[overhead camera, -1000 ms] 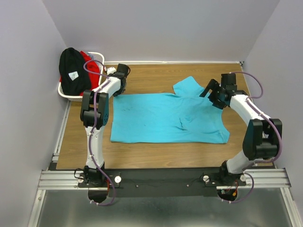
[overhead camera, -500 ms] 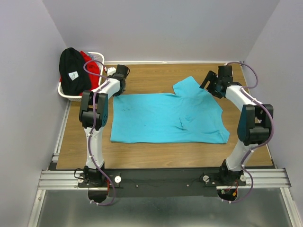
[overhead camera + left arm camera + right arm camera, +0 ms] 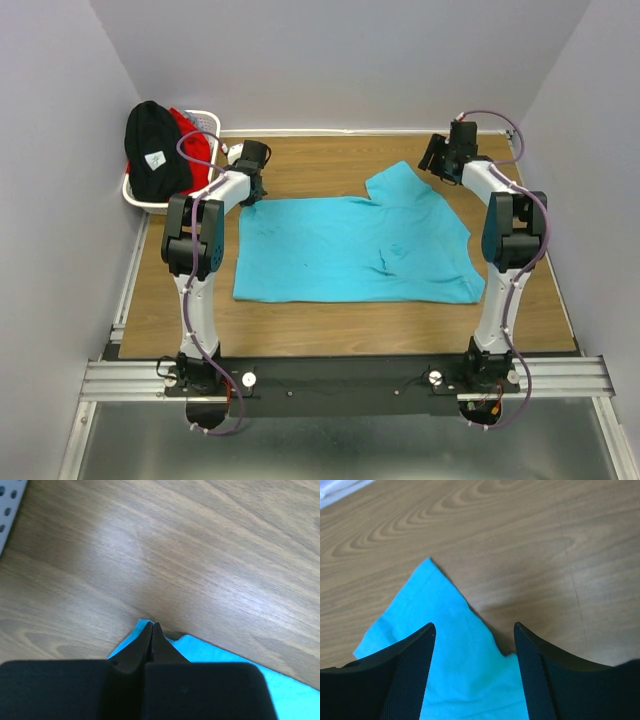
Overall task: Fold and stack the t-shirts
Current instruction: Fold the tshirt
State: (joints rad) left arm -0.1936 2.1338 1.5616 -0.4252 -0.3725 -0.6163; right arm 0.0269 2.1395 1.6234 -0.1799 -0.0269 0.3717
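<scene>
Left tool (image 3: 152, 630) tight on turquoise t-shirt (image 3: 350, 250)

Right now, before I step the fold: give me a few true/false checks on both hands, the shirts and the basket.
1. The left hand is shut on a corner of the turquoise t-shirt. True.
2. The right hand is shut on the sleeve. False: it is open, with the sleeve below it.
3. The black t-shirt lies flat on the table. False: it is heaped in the white basket with the red t-shirt.
4. The turquoise t-shirt is spread out on the table. True.
</scene>
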